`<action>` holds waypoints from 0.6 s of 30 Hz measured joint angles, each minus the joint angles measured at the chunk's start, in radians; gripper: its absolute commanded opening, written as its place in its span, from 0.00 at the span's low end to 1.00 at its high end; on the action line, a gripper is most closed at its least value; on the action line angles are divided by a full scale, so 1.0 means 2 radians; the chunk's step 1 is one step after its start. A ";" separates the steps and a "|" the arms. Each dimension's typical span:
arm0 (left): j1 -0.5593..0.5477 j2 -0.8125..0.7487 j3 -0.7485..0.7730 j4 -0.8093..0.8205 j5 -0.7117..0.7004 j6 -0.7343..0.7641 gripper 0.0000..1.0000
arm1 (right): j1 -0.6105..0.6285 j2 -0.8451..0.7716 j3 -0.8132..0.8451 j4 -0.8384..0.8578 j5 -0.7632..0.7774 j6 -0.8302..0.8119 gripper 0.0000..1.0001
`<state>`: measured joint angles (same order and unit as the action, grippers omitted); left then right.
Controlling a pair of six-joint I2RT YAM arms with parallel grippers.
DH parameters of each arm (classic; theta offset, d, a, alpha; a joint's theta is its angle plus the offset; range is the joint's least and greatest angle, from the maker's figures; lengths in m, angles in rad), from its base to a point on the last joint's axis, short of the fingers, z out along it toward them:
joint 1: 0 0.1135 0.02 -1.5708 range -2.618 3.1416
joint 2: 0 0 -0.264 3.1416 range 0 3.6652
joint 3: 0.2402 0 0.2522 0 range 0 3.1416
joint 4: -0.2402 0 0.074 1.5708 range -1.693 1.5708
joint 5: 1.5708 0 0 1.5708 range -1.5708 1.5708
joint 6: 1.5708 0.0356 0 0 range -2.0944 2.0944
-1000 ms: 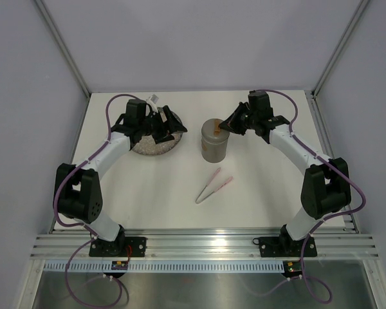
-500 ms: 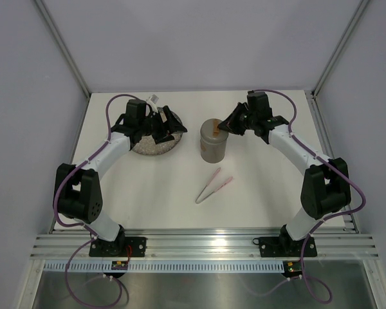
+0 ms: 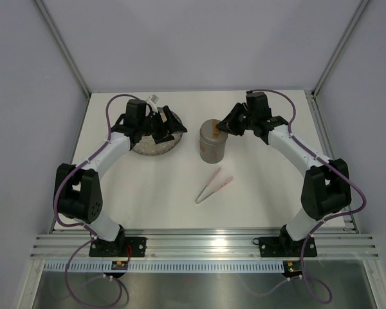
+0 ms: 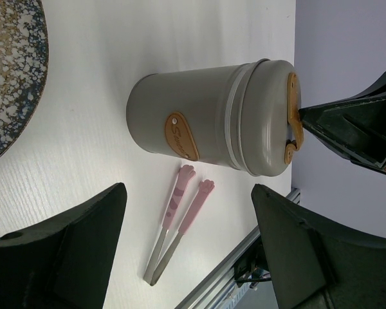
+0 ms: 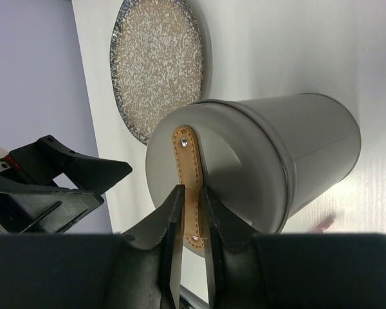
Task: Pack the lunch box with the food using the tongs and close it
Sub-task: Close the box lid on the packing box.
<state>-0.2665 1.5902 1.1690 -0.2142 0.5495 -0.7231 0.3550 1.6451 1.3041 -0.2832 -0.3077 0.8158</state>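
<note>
Grey matte cylindrical lunch box [image 3: 213, 145] stands upright, lid [image 5: 235, 161] on (tan strap [image 5: 186, 168] on top); slim pale pink tongs [image 3: 213, 185] lie flat nearby.

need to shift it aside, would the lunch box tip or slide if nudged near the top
Probably tips rather than slides: the lunch box stands tall on a narrow base. Its smooth rounded side looks slippery to pinch. The leather strap looks floppy, so lifted by it the box may swing.

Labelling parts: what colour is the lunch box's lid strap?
Tan brown strap; the right wrist view shows it best.
</note>
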 measured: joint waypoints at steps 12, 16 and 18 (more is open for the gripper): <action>0.000 0.000 0.000 0.000 0.000 0.000 0.82 | 0.002 -0.004 0.014 -0.017 0.000 -0.008 0.30; 0.000 0.000 0.000 0.000 0.000 0.000 0.82 | 0.002 -0.004 0.020 -0.018 0.000 -0.009 0.19; 0.000 0.000 0.000 0.000 0.000 0.000 0.82 | 0.002 -0.004 0.023 -0.018 0.000 -0.010 0.11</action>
<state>-0.2665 1.5902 1.1690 -0.2146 0.5495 -0.7227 0.3599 1.6367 1.3499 -0.3199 -0.3080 0.7959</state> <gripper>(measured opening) 0.823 0.172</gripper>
